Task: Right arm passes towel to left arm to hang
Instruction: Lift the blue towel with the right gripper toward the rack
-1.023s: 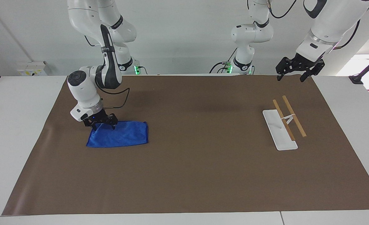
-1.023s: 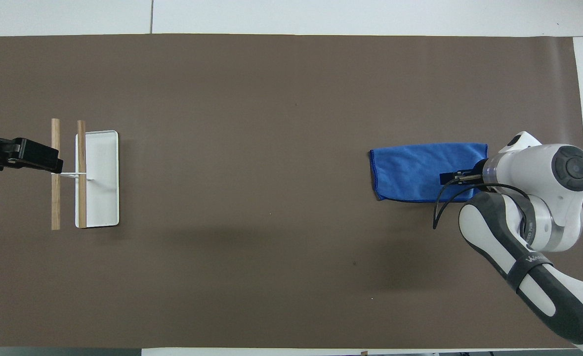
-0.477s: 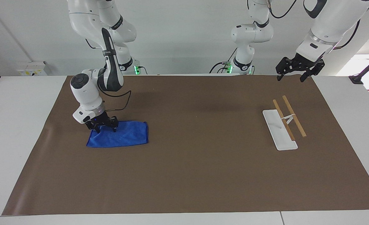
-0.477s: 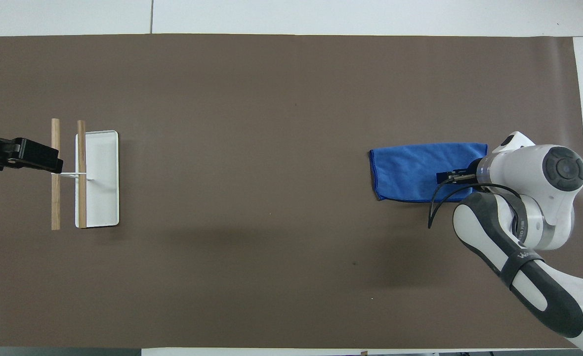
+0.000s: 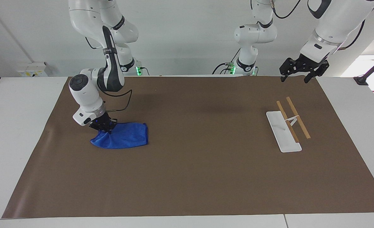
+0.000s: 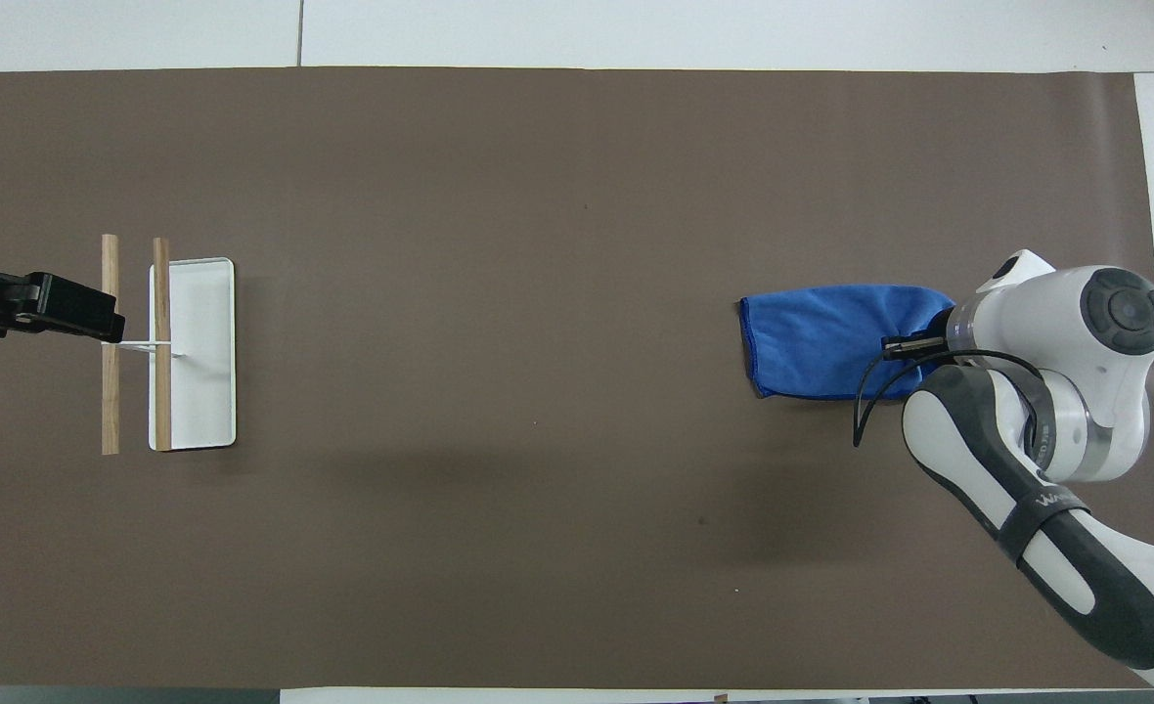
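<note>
One corner of the towel [image 5: 123, 136] is bunched in the right gripper [image 5: 103, 126] — jaws seemingly clamped on it, half-hidden; left gripper [image 5: 301, 68] waits, jaws apart.

Even, bright indoor light with soft shadows in both views.

The brown mat [image 5: 193, 158] was lit evenly, with only faint, diffuse shadows: a soft dark band across its middle in the overhead view and a dim patch under the right arm [image 5: 92, 95]. A small shadow hugged the edge of the towel [image 5: 123, 136]. At the left arm's end of the facing view, a bright window area [image 5: 369, 68] was blown out to white. The white table [image 5: 16, 126] showed no hard glare. Both views were sharp, without visible motion blur or marked edge distortion.
</note>
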Tool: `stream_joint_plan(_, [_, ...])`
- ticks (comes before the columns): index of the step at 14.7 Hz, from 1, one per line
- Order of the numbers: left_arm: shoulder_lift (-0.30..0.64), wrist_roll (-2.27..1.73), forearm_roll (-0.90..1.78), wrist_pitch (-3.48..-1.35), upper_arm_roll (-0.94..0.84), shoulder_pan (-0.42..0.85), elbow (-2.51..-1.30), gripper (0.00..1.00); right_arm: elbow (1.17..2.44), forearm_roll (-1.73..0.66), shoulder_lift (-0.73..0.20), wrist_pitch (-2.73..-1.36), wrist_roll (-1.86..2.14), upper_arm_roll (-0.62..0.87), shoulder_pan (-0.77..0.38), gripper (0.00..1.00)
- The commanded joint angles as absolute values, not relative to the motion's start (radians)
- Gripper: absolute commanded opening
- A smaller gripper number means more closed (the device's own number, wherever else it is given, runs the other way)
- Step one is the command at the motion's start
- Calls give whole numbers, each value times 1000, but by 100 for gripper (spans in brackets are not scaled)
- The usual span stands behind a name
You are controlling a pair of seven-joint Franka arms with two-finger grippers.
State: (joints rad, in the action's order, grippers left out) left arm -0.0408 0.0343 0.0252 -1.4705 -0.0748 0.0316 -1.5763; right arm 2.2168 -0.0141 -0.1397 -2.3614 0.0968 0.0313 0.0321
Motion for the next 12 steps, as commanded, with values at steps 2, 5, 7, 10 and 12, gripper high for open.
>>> stream_joint_plan(2, [-57,25,9,-1483,-75,29,-1591,100,2074,-31,-111,-2143,114,51,21,0])
stream_joint_plan(5, [-57,25,9,-1483,-77,29,-1592,100,1932,-31,-94,-1956,62,84,23,0])
stream_joint_plan(7, [-57,25,9,-1483,-77,29,-1592,100,1823,-96,-97,-1855,16,110,23,0])
stream_joint_plan(10, [-57,25,9,-1483,-75,29,-1592,100,1750,-227,-100,-1819,-87,144,21,0])
stream_joint_plan(12, [-57,25,9,-1483,-77,29,-1592,100,1700,-317,-118,-1830,-217,188,21,0])
